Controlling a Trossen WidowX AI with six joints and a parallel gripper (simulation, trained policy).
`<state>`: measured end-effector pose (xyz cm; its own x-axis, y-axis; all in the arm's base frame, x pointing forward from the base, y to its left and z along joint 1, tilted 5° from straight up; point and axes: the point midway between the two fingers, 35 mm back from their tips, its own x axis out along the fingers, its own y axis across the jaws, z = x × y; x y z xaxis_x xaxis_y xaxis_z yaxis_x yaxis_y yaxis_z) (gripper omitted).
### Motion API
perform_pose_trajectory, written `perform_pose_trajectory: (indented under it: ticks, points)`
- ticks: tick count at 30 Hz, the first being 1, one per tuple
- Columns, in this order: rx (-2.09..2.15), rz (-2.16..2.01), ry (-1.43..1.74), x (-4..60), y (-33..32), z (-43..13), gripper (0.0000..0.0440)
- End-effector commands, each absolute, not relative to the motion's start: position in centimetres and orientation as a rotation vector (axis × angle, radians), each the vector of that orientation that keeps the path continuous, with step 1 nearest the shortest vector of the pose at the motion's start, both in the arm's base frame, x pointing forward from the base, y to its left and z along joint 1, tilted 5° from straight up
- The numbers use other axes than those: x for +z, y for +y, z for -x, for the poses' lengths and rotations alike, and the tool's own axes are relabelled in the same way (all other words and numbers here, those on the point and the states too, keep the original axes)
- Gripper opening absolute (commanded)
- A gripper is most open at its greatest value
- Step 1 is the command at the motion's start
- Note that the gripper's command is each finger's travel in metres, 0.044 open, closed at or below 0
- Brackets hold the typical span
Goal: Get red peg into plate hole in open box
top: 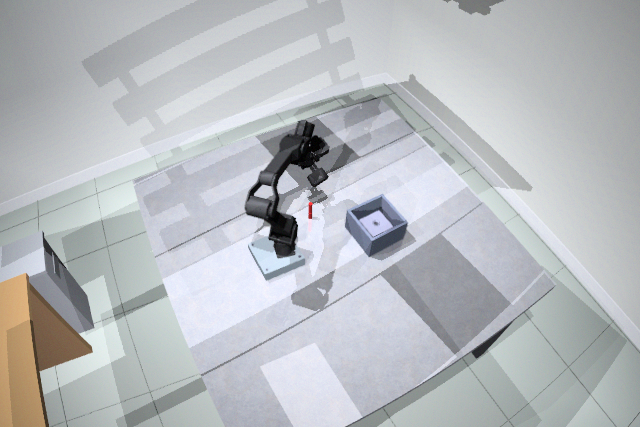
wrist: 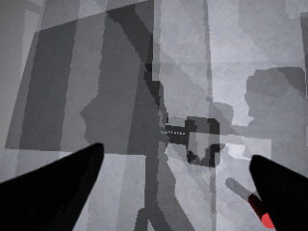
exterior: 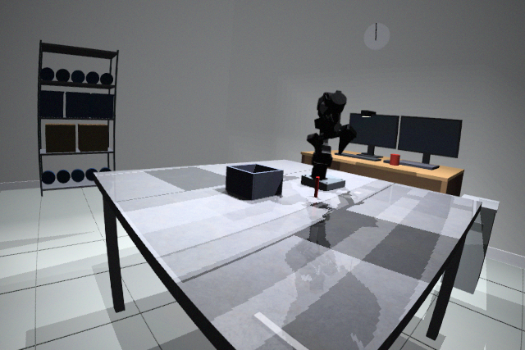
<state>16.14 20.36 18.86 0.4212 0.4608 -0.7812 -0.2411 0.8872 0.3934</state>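
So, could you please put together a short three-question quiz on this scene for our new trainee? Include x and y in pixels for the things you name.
1. True or false: the red peg [top: 310,210] [exterior: 317,187] [wrist: 268,219] stands outside the box [top: 385,241] [exterior: 253,185].
2. Multiple choice: how is the tool [wrist: 177,156]? (a) shut on the peg (b) open, holding nothing (c) shut, holding nothing
3. Fill in the blank: in the top view, the plate inside the box has a ____ in its middle.
Key: 1. true; 2. b; 3. hole

It's a matte black arm [top: 267,177] [exterior: 329,119] — chunky rounded joints, an open, forked link low down — bolted to a pale blue-grey slab [top: 273,263] [exterior: 333,184] with dark screw spots near its corners.
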Motion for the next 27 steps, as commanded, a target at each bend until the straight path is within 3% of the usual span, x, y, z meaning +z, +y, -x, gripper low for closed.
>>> perform_pose_trajectory:
  ticks: [1,27]
  points:
    - [0.361,-0.281,1.116,17.5,19.4,-15.9,0.044]
    - [-0.32,-0.674,1.383,7.3,14.8,-14.4,0.044]
